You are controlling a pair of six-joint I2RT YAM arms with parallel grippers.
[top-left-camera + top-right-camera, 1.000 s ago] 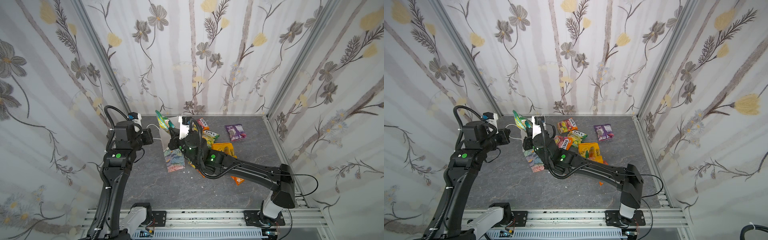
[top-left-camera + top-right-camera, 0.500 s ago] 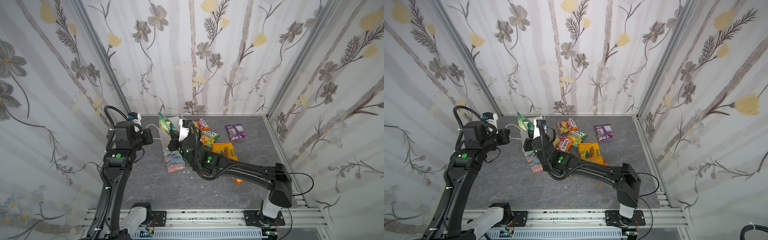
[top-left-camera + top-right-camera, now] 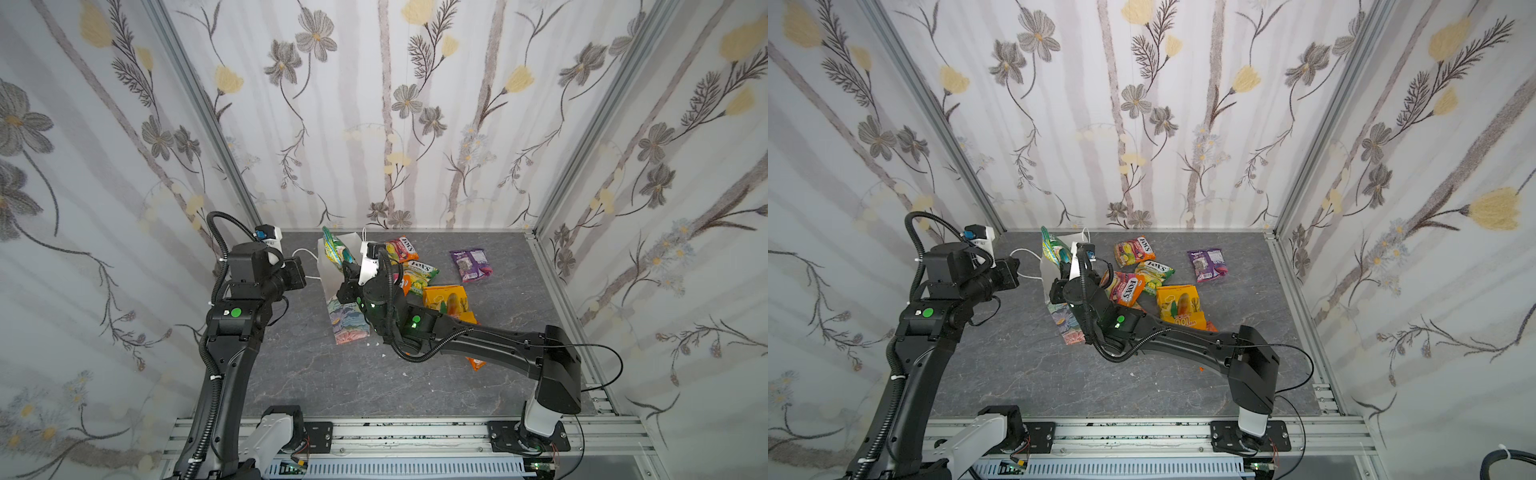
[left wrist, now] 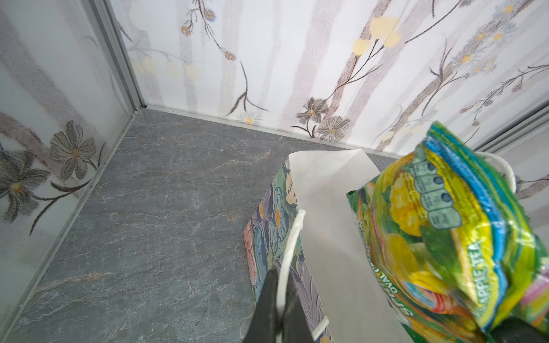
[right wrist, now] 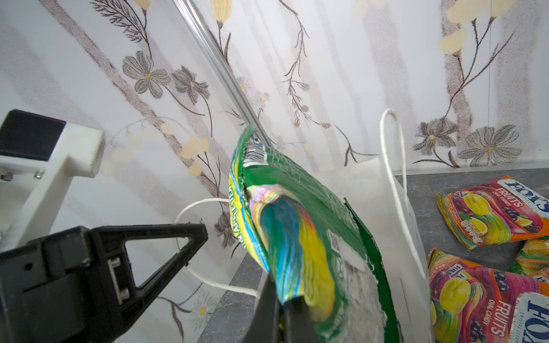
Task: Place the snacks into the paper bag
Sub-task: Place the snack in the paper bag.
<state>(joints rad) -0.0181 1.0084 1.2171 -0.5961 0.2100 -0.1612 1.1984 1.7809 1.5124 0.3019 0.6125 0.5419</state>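
Note:
The paper bag [image 3: 348, 326] stands upright at the back of the table, its mouth open and its white lining [image 4: 326, 208] showing. My left gripper [image 4: 280, 274] is shut on the bag's white cord handle [image 4: 292, 237], to the bag's left. My right gripper [image 5: 280, 300] is shut on a green snack packet [image 5: 297, 213] and holds it tilted over the bag's mouth, as both top views show [image 3: 334, 249] [image 3: 1052, 249]. Other snacks lie to the right of the bag: an orange-pink FOX'S pack [image 3: 401, 247], a green FOX'S pack [image 3: 1154, 272], a yellow mango pack [image 3: 444, 299] and a purple one [image 3: 471, 264].
The right arm [image 3: 478, 336] stretches low across the table from the front right, over an orange packet [image 3: 473, 361]. The flowered back wall [image 3: 395, 145] stands just behind the bag. The bag's second cord handle [image 5: 392, 166] sticks up on its far side.
My right gripper has carried the green packet a little to the right and lower, closer to the bag's mouth. The left arm has held still.

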